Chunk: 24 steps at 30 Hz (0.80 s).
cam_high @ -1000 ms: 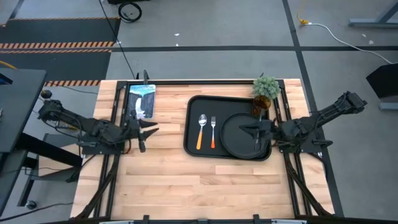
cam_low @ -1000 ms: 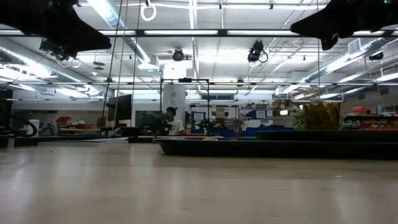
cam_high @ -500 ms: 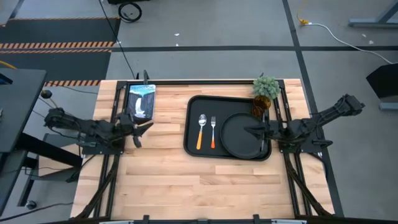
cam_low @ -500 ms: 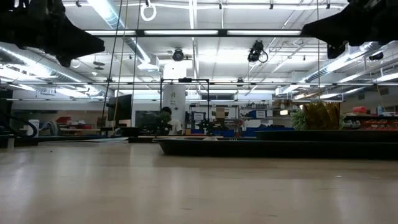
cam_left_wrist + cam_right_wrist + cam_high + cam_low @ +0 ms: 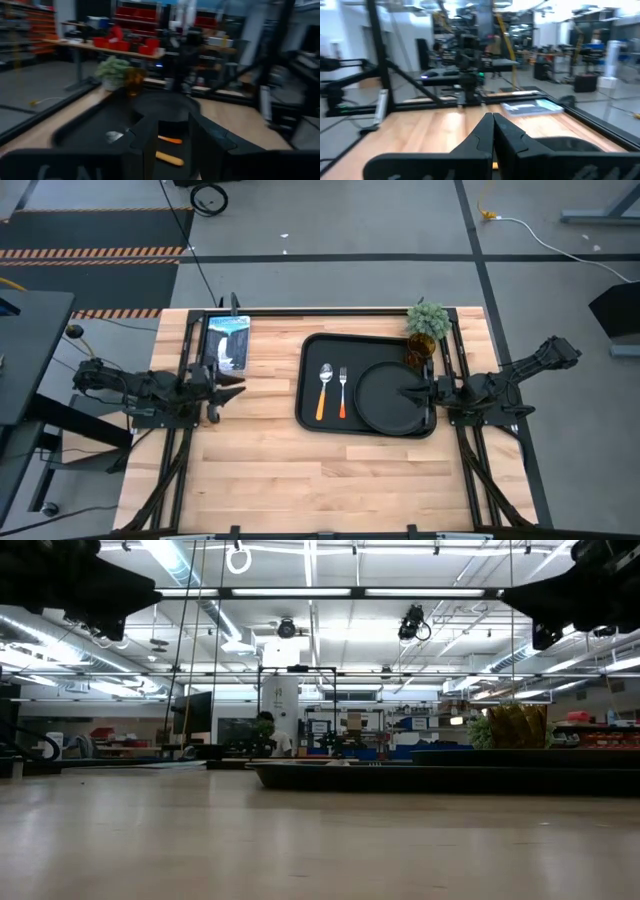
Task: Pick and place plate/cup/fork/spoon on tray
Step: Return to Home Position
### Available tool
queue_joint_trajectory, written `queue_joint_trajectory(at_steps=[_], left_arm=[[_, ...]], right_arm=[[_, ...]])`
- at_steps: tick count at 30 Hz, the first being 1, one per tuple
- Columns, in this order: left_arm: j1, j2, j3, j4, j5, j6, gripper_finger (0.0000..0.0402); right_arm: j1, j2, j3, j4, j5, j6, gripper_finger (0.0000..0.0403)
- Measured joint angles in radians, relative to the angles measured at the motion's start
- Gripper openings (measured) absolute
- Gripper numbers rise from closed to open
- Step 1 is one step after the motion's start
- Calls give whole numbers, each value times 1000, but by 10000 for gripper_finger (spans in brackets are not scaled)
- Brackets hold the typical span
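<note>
The black tray (image 5: 308, 370) lies right of the table's middle. On it lie the round black plate (image 5: 385, 405), the spoon (image 5: 324, 388) and, beside it, the fork (image 5: 343, 390). The amber cup (image 5: 420, 352) stands at the tray's far right corner, next to the plant; whether it is inside the rim I cannot tell. My left gripper (image 5: 224, 390) is open and empty near the table's left edge; its wrist view (image 5: 172, 135) looks across at the tray. My right gripper (image 5: 408, 392) is shut and empty, high over the plate's right part, its fingers together in its wrist view (image 5: 493, 120).
A green potted plant (image 5: 427, 318) stands at the far right corner. A flat blue-and-white picture panel (image 5: 226, 340) lies at the far left. Black frame rails (image 5: 186, 430) run along both sides. Bare wood (image 5: 320, 470) spreads along the near side.
My left gripper has drawn back toward the table's left edge. My right gripper has drawn back toward the right edge, from the plate's middle to its right part. In the low view both arms have moved apart toward the picture's sides. The tableware has stayed put.
</note>
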Motion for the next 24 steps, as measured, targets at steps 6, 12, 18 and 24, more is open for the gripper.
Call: queue_joint_trajectory(at_steps=[6,12,18,24], left_arm=[[0,0,-17,46,92,-1,116],[2,0,-143,192,85,0,116],[15,-2,-140,256,74,78,116],[15,0,-141,258,74,99,116]], right_arm=[[0,-2,0,3,-86,-11,10],[0,-1,0,-4,-85,4,10],[0,-1,0,-15,-82,16,10],[1,1,0,-18,-84,28,10]])
